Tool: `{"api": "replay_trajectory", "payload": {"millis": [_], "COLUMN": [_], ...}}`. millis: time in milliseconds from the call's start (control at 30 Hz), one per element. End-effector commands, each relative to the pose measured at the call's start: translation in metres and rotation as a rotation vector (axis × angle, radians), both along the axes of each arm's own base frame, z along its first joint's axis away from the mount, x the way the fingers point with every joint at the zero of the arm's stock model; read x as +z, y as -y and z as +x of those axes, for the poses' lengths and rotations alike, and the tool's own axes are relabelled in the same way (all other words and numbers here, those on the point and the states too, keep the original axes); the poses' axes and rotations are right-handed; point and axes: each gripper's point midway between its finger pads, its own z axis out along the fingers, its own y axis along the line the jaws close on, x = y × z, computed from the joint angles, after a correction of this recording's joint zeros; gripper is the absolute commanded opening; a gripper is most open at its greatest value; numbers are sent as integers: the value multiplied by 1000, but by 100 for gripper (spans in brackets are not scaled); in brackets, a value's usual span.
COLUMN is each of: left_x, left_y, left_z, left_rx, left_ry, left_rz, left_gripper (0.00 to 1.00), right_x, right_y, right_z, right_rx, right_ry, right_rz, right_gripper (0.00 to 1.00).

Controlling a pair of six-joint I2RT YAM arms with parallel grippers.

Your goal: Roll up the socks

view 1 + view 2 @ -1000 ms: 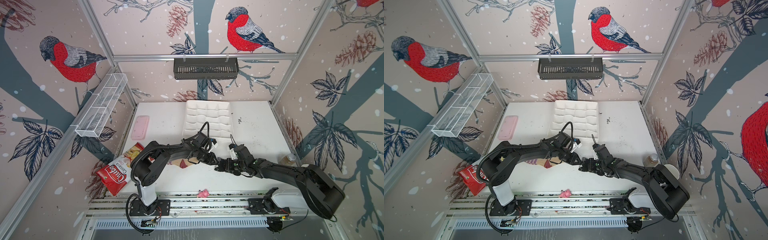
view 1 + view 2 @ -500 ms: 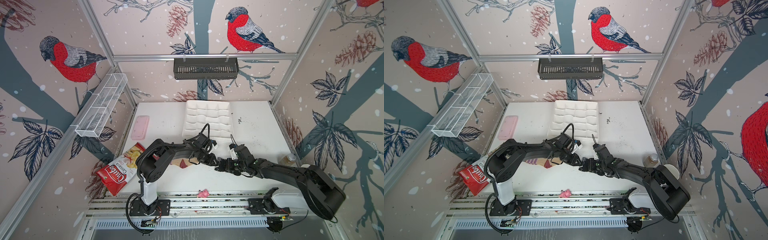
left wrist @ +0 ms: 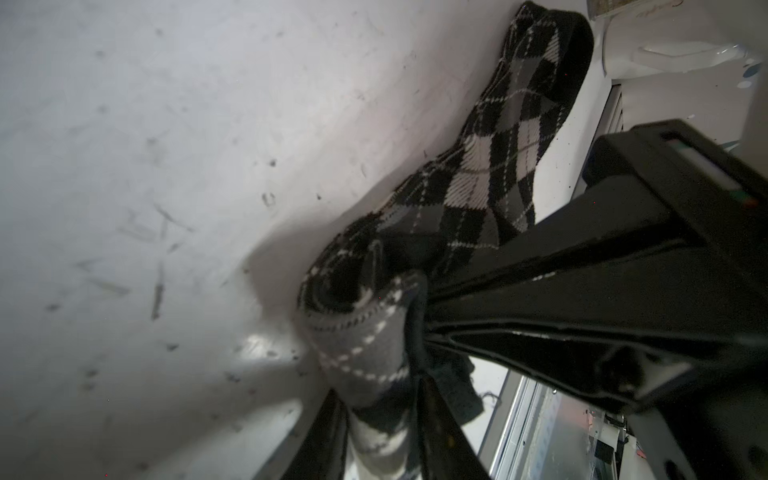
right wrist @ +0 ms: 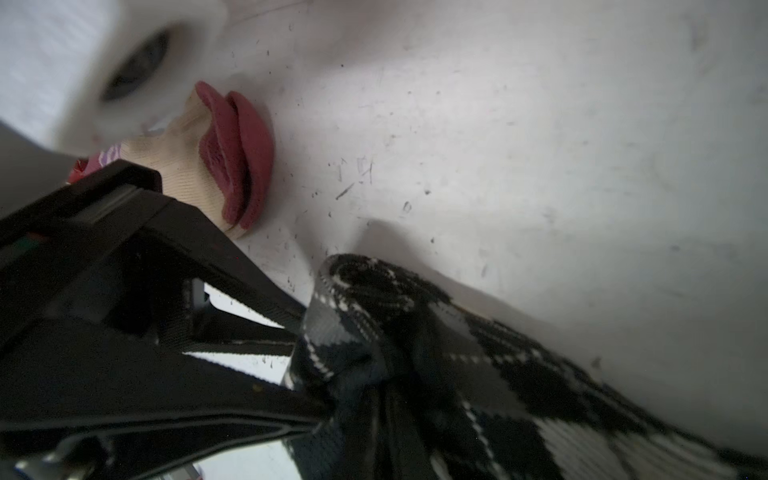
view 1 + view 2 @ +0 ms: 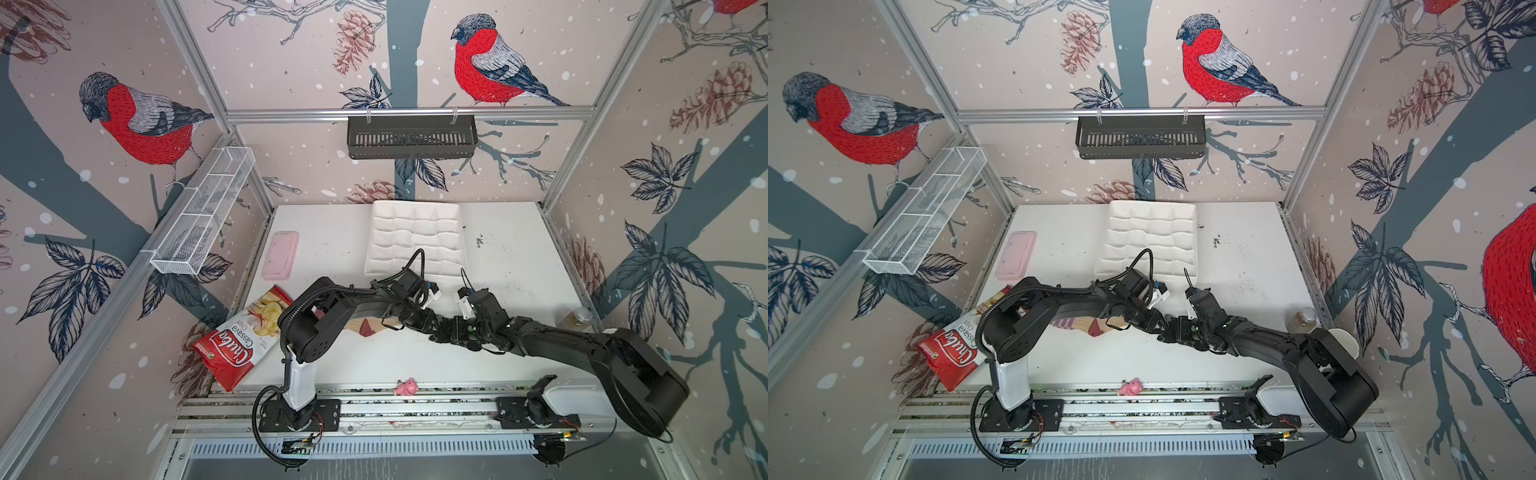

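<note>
The black-grey-white argyle sock (image 3: 490,174) lies on the white table with its near end wound into a small roll (image 3: 353,299). My left gripper (image 3: 376,419) is shut on that rolled end, sock fabric filling the space between its fingers. My right gripper (image 4: 390,424) is shut on the same argyle sock (image 4: 415,340) from the opposite side. In both top views the two grippers meet nose to nose, left (image 5: 419,322) and right (image 5: 451,332), hiding the sock. The tan sock (image 5: 365,326) (image 5: 1084,324) with its maroon toe (image 4: 237,158) lies flat just left of them, partly under the left arm.
A red-and-white chips bag (image 5: 239,340) leans over the table's left edge. A pink case (image 5: 280,254) lies at the back left, and a white padded tray (image 5: 415,237) sits behind the grippers. There is a jar (image 5: 575,318) at the right edge and a pink toy (image 5: 406,386) on the front rail.
The left arm's elbow has shifted slightly to the right. Both grippers stay shut on the argyle sock in the same spot.
</note>
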Motion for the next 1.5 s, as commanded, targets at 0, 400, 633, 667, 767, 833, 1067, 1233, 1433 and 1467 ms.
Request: {"api": "replay_trajectory", "payload": {"millis": [0, 400, 633, 667, 767, 833, 1067, 1233, 1433, 1467], "left_x": [-1, -4, -2, -1, 1, 2, 7, 8, 8, 7], "left_y": [1, -15, -33, -37, -48, -54, -64, -61, -61, -62], "left_z": [-2, -1, 5, 7, 13, 17, 20, 17, 16, 17], "left_rx": [-12, 31, 63, 69, 85, 94, 93, 81, 84, 87], "left_ry": [5, 24, 71, 83, 122, 149, 216, 214, 206, 203], "left_rz": [-2, 69, 173, 202, 277, 328, 468, 477, 460, 460], "left_gripper": [25, 1, 1, 1, 1, 1, 1, 0, 1, 1], "right_x": [1, 29, 23, 21, 17, 15, 11, 9, -18, -20], "right_y": [-1, 5, 27, 27, 25, 24, 17, 7, 12, 14], "right_z": [-1, 6, 11, 10, 6, 4, 2, 1, -20, -24], "right_rx": [0, -21, -55, -53, -44, -41, -24, -5, 5, 3], "right_ry": [-4, 67, 68, 61, 48, 41, 34, 42, -39, -47], "right_rz": [9, 18, -46, -46, -28, -22, -7, 11, -25, -28], "right_gripper": [10, 26, 24, 22, 19, 18, 17, 15, 12, 12]}}
